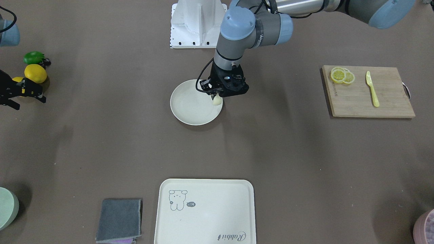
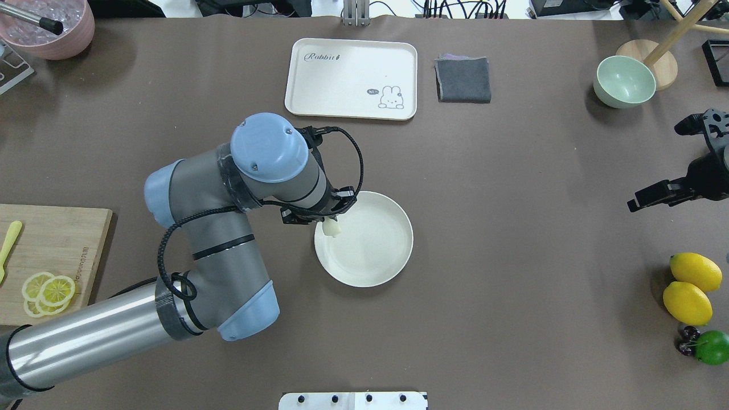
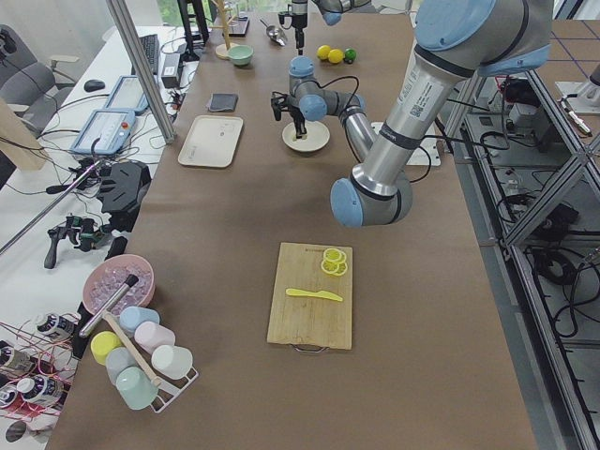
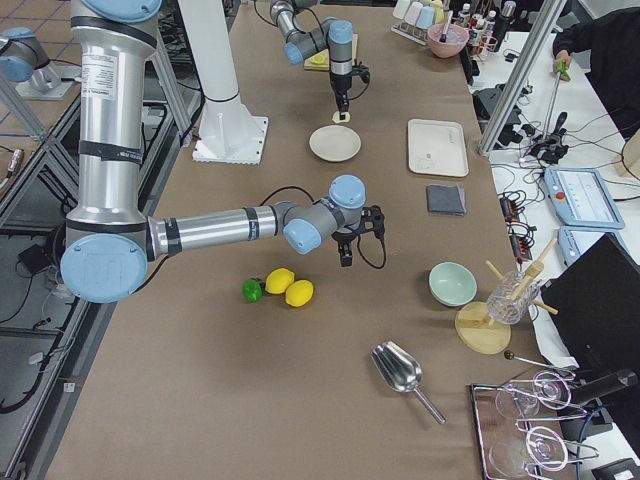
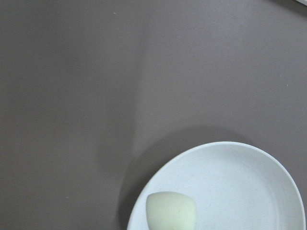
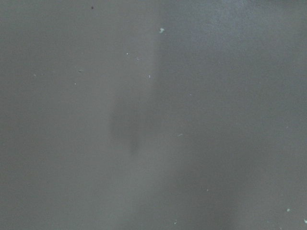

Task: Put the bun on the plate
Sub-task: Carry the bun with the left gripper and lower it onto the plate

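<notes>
The round cream-white plate (image 1: 190, 110) (image 2: 376, 250) lies at the table's middle. The pale cream bun (image 1: 217, 100) (image 2: 331, 228) hangs just above the plate's inner edge on the robot's left side. My left gripper (image 1: 217, 96) points straight down and is shut on the bun's top; its fingers are mostly hidden under the wrist in the overhead view. The left wrist view shows the bun (image 5: 171, 211) over the plate (image 5: 249, 167), with no fingers in frame. My right gripper (image 1: 25, 101) hovers open and holds nothing, far off near the lemons.
A cutting board (image 2: 51, 256) with lemon slices (image 2: 48, 290) and a yellow knife sits on the robot's left. Two lemons (image 2: 689, 287) and a lime are on its right. The rabbit tray (image 2: 352, 78), grey cloth (image 2: 463, 78) and green bowl (image 2: 624, 81) line the far side.
</notes>
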Robot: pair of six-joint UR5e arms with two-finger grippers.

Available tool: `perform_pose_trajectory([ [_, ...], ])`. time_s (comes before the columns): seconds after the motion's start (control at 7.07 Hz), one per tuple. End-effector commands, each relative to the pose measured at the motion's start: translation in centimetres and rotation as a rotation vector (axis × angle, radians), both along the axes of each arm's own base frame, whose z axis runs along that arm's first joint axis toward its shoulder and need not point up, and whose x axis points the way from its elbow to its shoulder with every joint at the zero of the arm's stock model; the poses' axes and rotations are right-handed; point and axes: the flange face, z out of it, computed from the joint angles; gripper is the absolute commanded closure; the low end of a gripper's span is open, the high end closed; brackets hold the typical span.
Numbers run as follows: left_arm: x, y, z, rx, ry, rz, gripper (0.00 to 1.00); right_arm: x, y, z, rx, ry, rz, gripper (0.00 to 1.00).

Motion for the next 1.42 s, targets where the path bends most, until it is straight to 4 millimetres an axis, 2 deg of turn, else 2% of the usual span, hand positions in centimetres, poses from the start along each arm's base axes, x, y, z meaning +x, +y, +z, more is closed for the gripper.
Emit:
perform_pose_trajectory([
  [0.0, 4.6, 1.2, -0.3, -0.016, 0.015, -0.002, 0.76, 0.3, 0.2, 0.6, -0.005, 0.008, 0.001, 0.00],
  [0.14, 5.7, 2.1, -0.5, 0.004, 0.009, -0.013, 0.75, 0.2, 0.2, 0.6, -0.005, 0.009, 0.002, 0.00],
  [0.57, 6.7, 3.0, -0.1, 0.010, -0.002, -0.006, 0.65, 0.3, 0.1, 0.6, -0.004, 0.007, 0.004, 0.00],
  [0.85, 7.0, 3.2, -0.1, 0.012, -0.006, -0.001, 0.52, 0.6, -0.1, 0.4, -0.005, 0.000, 0.008, 0.00],
  [0.99, 6.9, 3.3, -0.2, 0.016, -0.003, 0.001, 0.24, 0.7, -0.3, 0.3, -0.003, -0.002, 0.012, 0.00],
  [1.13, 6.9, 3.3, -0.3, 0.022, 0.004, 0.003, 0.05, 0.8, -0.5, 0.0, -0.001, -0.005, 0.016, 0.00],
  [1.27, 6.2, 2.8, -0.7, 0.027, 0.011, -0.007, 0.04, 1.2, -0.6, -0.3, -0.003, -0.017, 0.020, 0.00],
])
